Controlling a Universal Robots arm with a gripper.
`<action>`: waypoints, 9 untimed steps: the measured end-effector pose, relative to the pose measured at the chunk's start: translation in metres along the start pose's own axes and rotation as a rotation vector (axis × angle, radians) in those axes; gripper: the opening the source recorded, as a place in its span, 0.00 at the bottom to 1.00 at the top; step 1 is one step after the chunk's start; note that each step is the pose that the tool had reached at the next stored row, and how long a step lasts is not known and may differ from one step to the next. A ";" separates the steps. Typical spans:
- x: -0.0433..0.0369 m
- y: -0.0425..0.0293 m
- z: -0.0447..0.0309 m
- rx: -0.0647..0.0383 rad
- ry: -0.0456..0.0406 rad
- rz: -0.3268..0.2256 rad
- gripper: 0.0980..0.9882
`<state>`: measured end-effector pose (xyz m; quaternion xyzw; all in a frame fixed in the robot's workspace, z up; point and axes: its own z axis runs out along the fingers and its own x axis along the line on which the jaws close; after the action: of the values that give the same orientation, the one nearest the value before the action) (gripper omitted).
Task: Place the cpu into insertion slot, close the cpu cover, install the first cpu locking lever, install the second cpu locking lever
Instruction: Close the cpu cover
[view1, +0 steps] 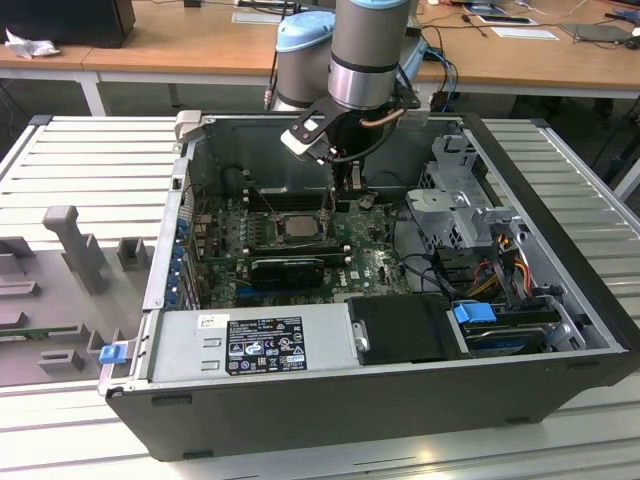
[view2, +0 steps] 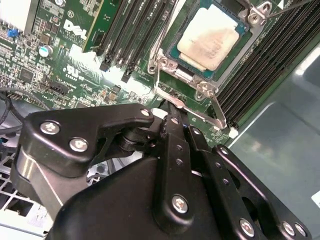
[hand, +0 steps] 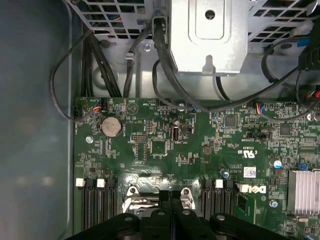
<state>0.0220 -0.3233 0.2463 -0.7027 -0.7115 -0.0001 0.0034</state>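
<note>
While the fingers (view2: 175, 134) pinch together, the cpu (view2: 207, 37) lies nearby.

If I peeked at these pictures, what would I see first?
A big grey robot arm reaching down into an open black computer case. In the second wrist view, the pale square cpu sits on the green circuit board, with the black gripper, fingers together, close beside it.

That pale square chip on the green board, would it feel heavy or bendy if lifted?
The cpu looks thin with a metal top, so probably light and stiff. That smooth top likely offers little grip. Lying flat, it seems unlikely to roll or tip.
</note>
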 end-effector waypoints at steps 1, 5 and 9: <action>0.0001 -0.0023 0.0000 -0.001 0.0000 0.000 0.01; 0.0003 -0.0158 0.0020 -0.007 0.0002 0.000 0.01; 0.0002 -0.0196 0.0105 -0.007 0.0002 -0.009 0.01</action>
<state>0.0024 -0.3233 0.2359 -0.6994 -0.7148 -0.0027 0.0009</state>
